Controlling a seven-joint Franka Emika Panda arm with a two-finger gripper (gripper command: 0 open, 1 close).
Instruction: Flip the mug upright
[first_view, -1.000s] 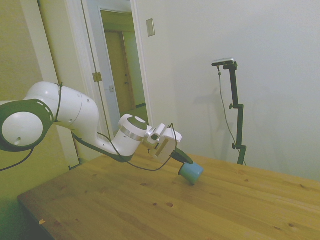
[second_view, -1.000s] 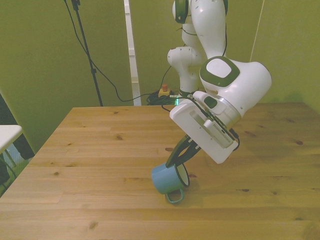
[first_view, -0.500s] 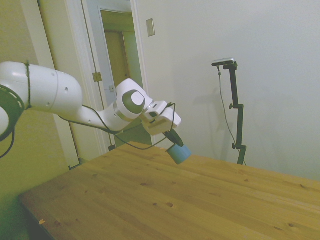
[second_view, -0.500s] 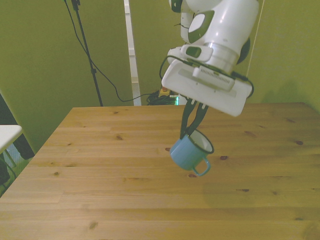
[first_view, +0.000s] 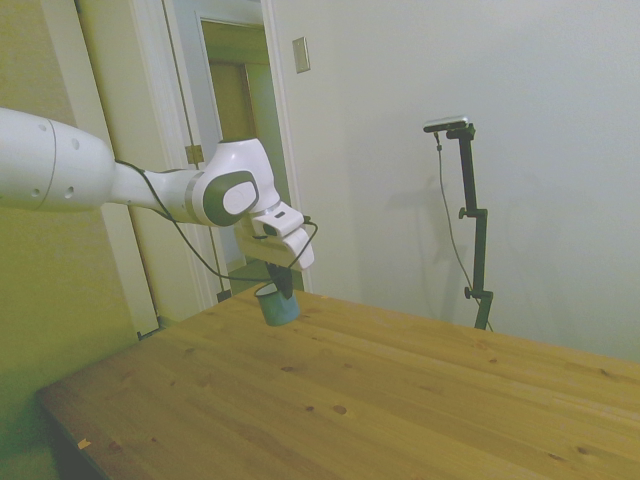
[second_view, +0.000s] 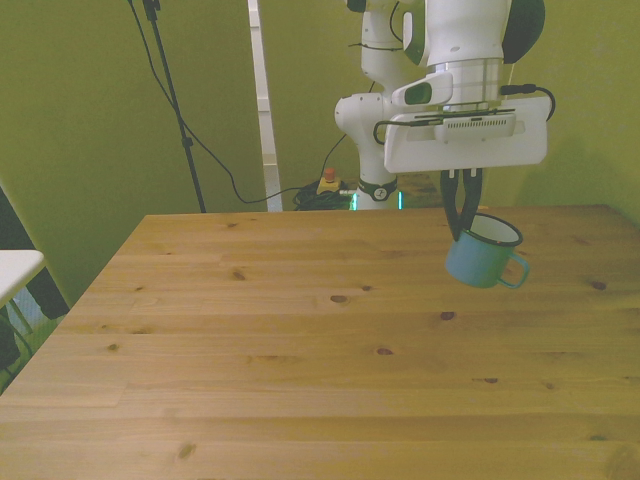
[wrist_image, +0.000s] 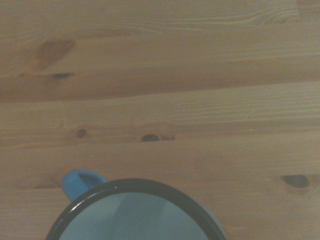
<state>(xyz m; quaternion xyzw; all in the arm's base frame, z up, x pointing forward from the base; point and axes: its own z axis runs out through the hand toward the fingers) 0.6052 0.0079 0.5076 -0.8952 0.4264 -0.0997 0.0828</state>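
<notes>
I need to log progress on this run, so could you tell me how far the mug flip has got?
Done: the mug is gripped at its rim and lifted clear of the table, mouth upward, slightly tilted. In hand: the gripper holds it in mid-air. Left: set it down upright on the table and let go.

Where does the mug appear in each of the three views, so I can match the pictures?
Side view: the mug hangs left of centre, pinched at its rim by the gripper, near the table's far edge.
Front view: the mug is at the front view's right, held clear above the table, its handle toward the front view's right.
Wrist view: only the dark rim, pale inside and handle show.
Shared landmark: the wooden table with its dark knots.
</notes>
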